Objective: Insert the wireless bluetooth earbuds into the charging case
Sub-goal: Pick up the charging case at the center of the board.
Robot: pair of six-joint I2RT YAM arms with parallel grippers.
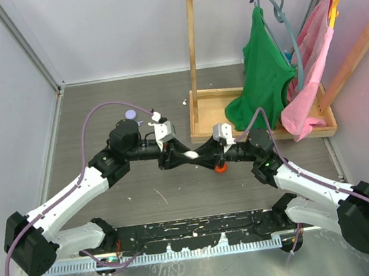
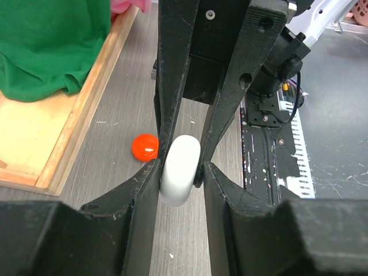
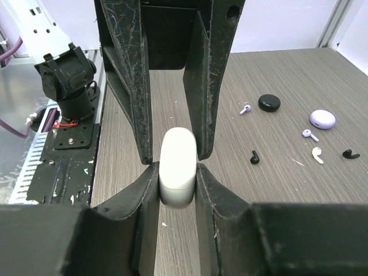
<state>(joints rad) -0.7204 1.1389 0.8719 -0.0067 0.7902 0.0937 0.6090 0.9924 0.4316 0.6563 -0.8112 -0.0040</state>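
The white charging case point(image 1: 192, 155) hangs above the table's middle, where both arms meet. My right gripper point(image 3: 177, 168) is shut on its lower half point(image 3: 177, 172). My left gripper point(image 2: 181, 167) comes from the opposite side and straddles the case's other end point(image 2: 180, 169). One of its fingers point(image 2: 144, 190) touches the case and a thin gap shows at the other. Several tiny stemmed earbuds lie loose on the table in the right wrist view: two lilac ones point(image 3: 245, 108), a black one point(image 3: 255, 156), a white one point(image 3: 317, 155) and another black one point(image 3: 350, 154).
A red disc point(image 2: 145, 146) lies on the table under the grippers. A black disc point(image 3: 269, 102) and a lilac disc point(image 3: 322, 119) lie among the earbuds. A wooden clothes rack point(image 1: 262, 111) holding green and pink garments stands at the back right.
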